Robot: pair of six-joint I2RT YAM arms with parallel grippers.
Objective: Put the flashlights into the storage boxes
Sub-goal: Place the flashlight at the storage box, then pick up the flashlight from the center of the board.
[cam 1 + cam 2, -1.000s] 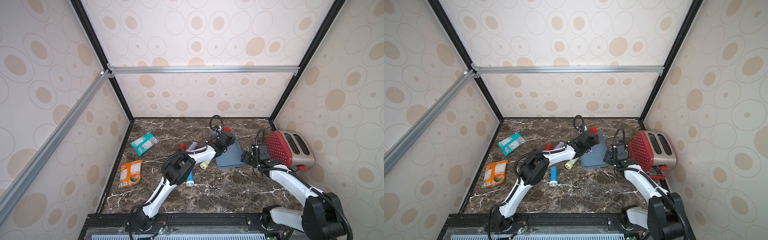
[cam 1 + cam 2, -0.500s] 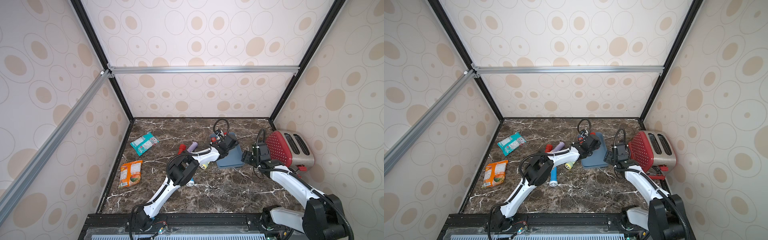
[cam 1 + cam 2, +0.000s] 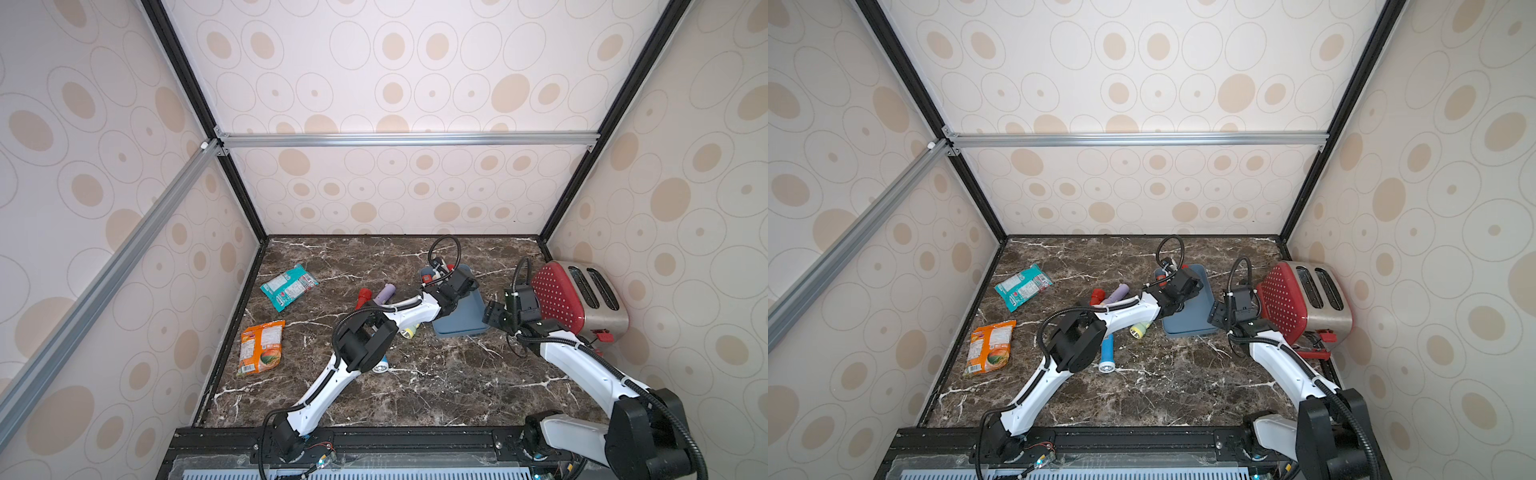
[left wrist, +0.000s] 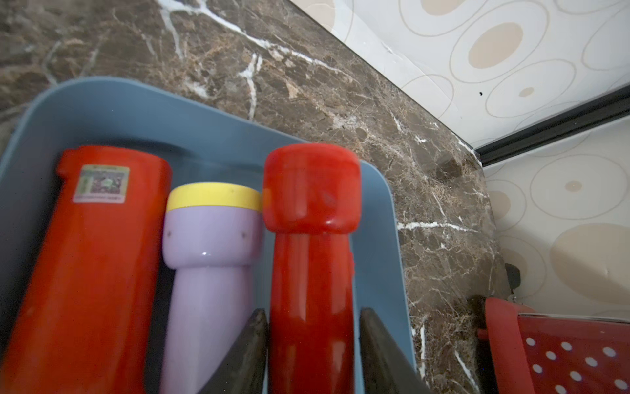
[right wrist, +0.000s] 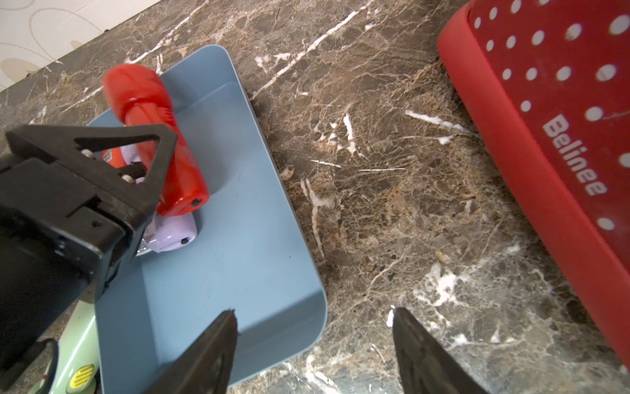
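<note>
Left gripper (image 4: pixel 312 312): low over the far end of the storage tray (image 4: pixel 102 102). Its jaws are narrow and stand either side of the outer red flashlight (image 4: pixel 312 211), on the barrel. One finger (image 4: pixel 245 351) touches the barrel and a sliver of tray shows beside the other. I cannot tell whether it grips.
Right gripper (image 5: pixel 313 310): wide and empty, hanging above the tray's near corner, between the tray and the toaster (image 5: pixel 562 119).
Storage tray: blue-grey with low walls, on the worktop (image 3: pixel 436 382), near the red polka-dot toaster but apart from it.
In the tray: three flashlights lie side by side at the far end.
- The stickered red flashlight (image 4: pixel 92 256) is on one side.
- The tray lilac flashlight (image 4: pixel 208 259) is in the middle, its yellow-ringed head toward the back.
- The outer red flashlight is on the side nearest the toaster, clear of the wall.
Outer red flashlight, right wrist view: it lies aslant with its tail end just beside the lilac one's tail. Its head is near the far rim and blurred.
Loose on the worktop:
- The loose red flashlight (image 3: pixel 361 296) and the loose lilac flashlight (image 3: pixel 386 293) lie side by side beyond the left arm.
- The pale green flashlight (image 3: pixel 1140 330) is just beside the tray's near corner.
- The blue flashlight (image 3: pixel 1106 353) is by the left arm's elbow, lens toward the front.
Other things: the teal packet (image 3: pixel 289 286) and the orange packet (image 3: pixel 262 347) lie at the left of the worktop, well apart from the tray.
</note>
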